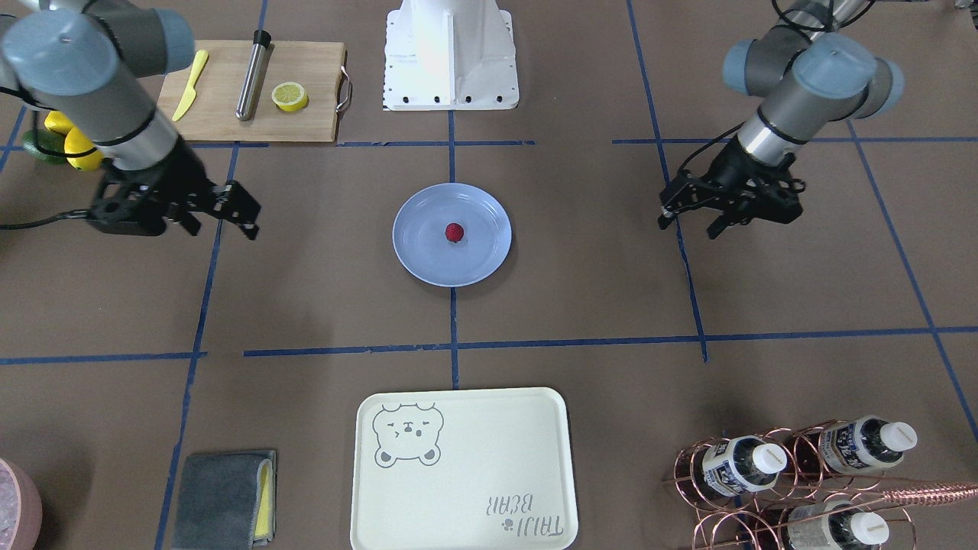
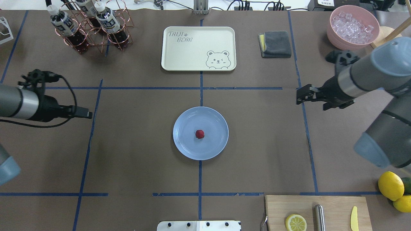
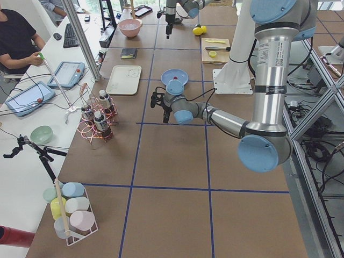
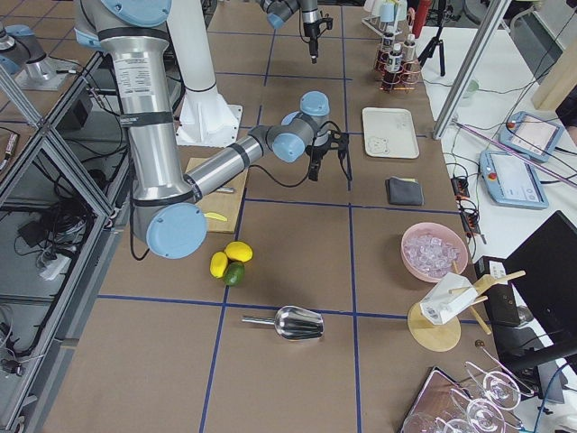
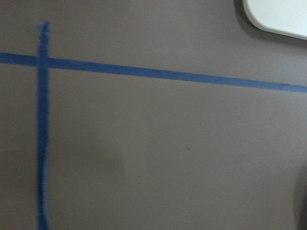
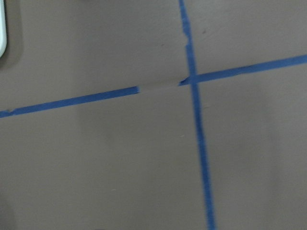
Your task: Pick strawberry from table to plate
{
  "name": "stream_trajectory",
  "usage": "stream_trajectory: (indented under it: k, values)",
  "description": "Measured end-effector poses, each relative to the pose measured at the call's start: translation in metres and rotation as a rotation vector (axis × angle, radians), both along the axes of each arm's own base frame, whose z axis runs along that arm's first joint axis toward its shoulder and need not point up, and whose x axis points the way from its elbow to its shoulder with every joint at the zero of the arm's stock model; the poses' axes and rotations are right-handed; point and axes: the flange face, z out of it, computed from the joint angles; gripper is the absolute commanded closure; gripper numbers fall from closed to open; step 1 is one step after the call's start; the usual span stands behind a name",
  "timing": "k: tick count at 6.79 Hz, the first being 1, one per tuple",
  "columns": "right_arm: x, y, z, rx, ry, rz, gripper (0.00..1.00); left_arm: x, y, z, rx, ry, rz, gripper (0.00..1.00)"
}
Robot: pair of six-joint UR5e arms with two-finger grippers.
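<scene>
The strawberry (image 1: 454, 231) sits near the middle of the pale blue plate (image 1: 412, 256), which rests on the brown table (image 1: 321, 298) over a blue tape line. In the overhead view the strawberry (image 2: 199, 134) shows as a small dark red lump just off the plate's (image 2: 183, 144) centre, touching nothing else. The left gripper (image 1: 688, 226) hangs above the table well to one side of the plate, its two fingers spread apart with nothing between them. The right gripper (image 1: 223, 229) hangs on the opposite side, about as far from the plate, its fingers also spread and empty. From overhead, the left gripper (image 2: 84, 113) and right gripper (image 2: 300, 96) are seen side-on, so the gap between the fingers is hard to read there. Both wrist views show only bare table with tape lines, and each catches a sliver of the cream bear tray (image 5: 280, 17). That bear tray (image 1: 462, 473) lies beyond the plate, away from the robot, with a folded grey cloth (image 1: 218, 500) on one side and a copper wire rack of bottles (image 1: 795, 477) on the other. Near the white robot base (image 1: 451, 53) a wooden cutting board (image 1: 306, 118) carries a lemon half (image 1: 289, 96), a metal cylinder (image 1: 252, 76) and a yellow knife (image 1: 189, 84).
</scene>
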Motion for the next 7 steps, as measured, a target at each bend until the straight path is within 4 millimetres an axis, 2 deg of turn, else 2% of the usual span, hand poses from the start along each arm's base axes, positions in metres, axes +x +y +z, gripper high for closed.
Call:
stream_trajectory:
  k: [2, 3, 4, 5, 7]
  values:
    - [0.111, -0.007, 0.076, 0.086, 0.070, -0.079, 0.00, -0.101, 0.009, 0.052, 0.149, -0.137, 0.037, 0.00]
    - [0.153, -0.008, 0.101, 0.102, 0.092, -0.125, 0.00, -0.142, 0.014, 0.073, 0.196, -0.168, 0.076, 0.00]
    - [0.185, -0.009, 0.118, 0.114, 0.115, -0.182, 0.00, -0.175, 0.017, 0.091, 0.224, -0.186, 0.103, 0.00]
    - [0.209, -0.010, 0.135, 0.125, 0.133, -0.236, 0.00, -0.208, 0.015, 0.108, 0.230, -0.227, 0.119, 0.00]
    - [0.234, -0.005, 0.163, 0.104, 0.122, -0.274, 0.00, -0.283, -0.001, 0.131, 0.143, -0.338, 0.148, 0.00]
